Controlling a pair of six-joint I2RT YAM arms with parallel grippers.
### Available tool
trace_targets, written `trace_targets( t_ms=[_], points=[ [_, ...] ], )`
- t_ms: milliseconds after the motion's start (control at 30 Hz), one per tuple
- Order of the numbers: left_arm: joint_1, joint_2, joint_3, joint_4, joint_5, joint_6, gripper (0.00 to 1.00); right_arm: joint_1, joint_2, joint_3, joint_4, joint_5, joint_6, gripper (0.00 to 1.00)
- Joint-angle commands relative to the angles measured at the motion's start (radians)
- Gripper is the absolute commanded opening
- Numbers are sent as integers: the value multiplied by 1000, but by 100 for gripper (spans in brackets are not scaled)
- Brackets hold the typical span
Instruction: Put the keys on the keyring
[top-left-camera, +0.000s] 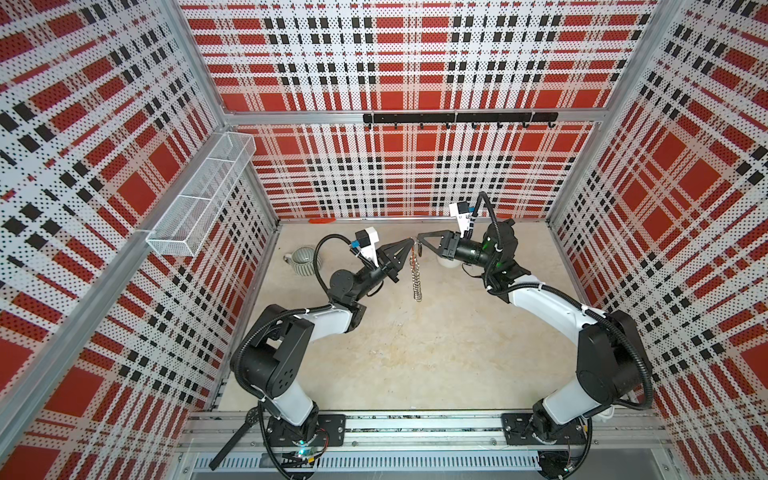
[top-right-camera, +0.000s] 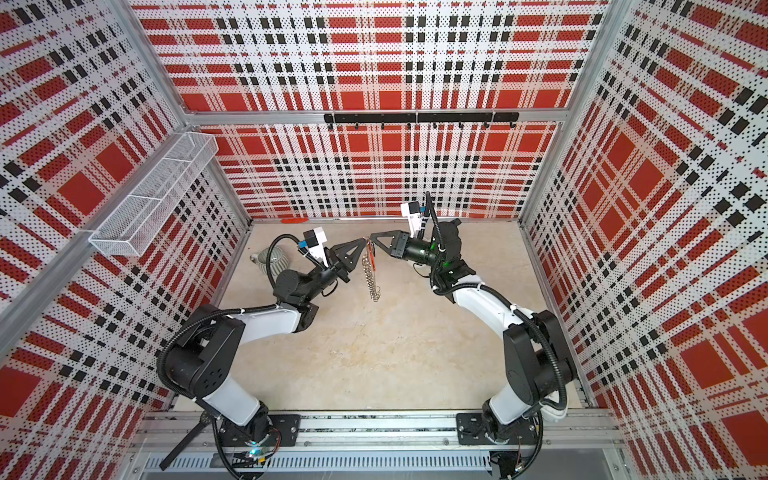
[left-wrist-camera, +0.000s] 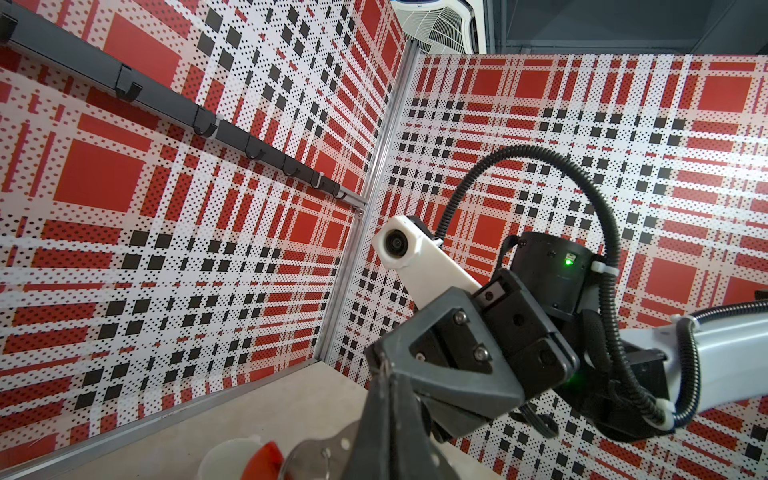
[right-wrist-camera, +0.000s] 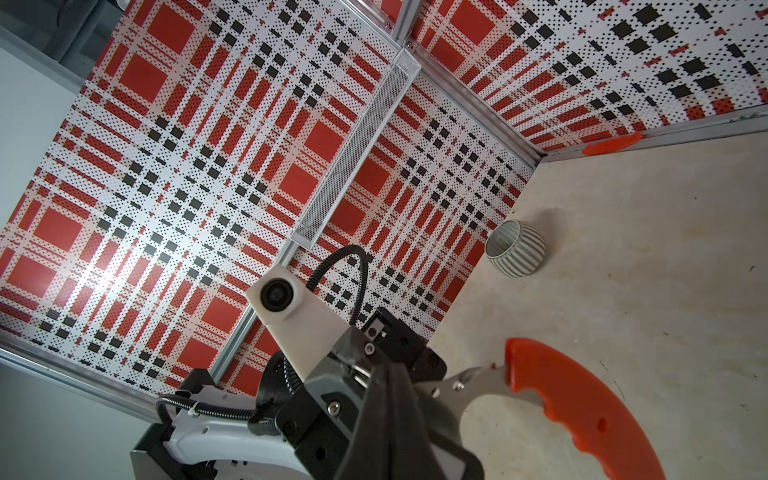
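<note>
two robot arms are meeting tip to tip over the pale table (top-left-camera: 415, 353). the left gripper (top-left-camera: 409, 241) is pinching shut on the top of the keyring (top-left-camera: 417, 276), which is hanging down edge on in both top views. the right gripper (top-left-camera: 419, 237) is squeezed shut too, right beside the ring's top, but i cannot tell what it is pinching, and a small striped cup (top-left-camera: 301, 262) is sitting near the left arm.

Both top views look steeply down on the whole table (top-left-camera: 415, 353); wrist views face each other, close.
</note>
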Motion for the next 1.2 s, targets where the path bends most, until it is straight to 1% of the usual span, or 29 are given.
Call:
trace_targets(
  t_ms=[0, 33, 100, 133, 167, 300, 433, 567, 667, 800, 933, 1067, 1167],
  points=[
    [-17, -8, 17, 128, 5, -12, 0, 6, 24, 11, -42, -23, 8, 7],
    [-18, -6, 17, 128, 7, -14, 0, 7, 23, 10, -45, -21, 7, 12],
    [-16, -6, 18, 126, 11, -18, 0, 5, 14, 9, -57, -14, -7, 35],
    [-16, -5, 20, 126, 13, -17, 0, 4, 9, 9, -67, -11, -16, 45],
    [-15, -6, 21, 126, 14, -20, 0, 0, 0, 7, -84, -5, -30, 49],
    [-15, -8, 23, 125, 22, -27, 0, -23, -44, 11, -164, 24, -104, 55],
    [-13, -6, 22, 125, 29, -38, 0, -51, -84, 38, -280, 63, -210, 57],
    [-8, -1, 31, 130, 46, -74, 0, -56, -113, 85, -401, 114, -363, 57],
    [0, 6, 38, 146, 53, -112, 0, -56, -125, 95, -410, 113, -437, 56],
    [1, 10, 48, 149, 56, -135, 0, -50, -114, 107, -374, 63, -460, 53],
    [1, 16, 58, 149, 57, -159, 0, -18, -78, 134, -351, 5, -478, 53],
    [0, 16, 64, 152, 60, -173, 0, 11, -54, 151, -358, -4, -499, 52],
    [0, 16, 67, 155, 57, -178, 0, 13, -58, 130, -323, -6, -483, 49]
  ],
)
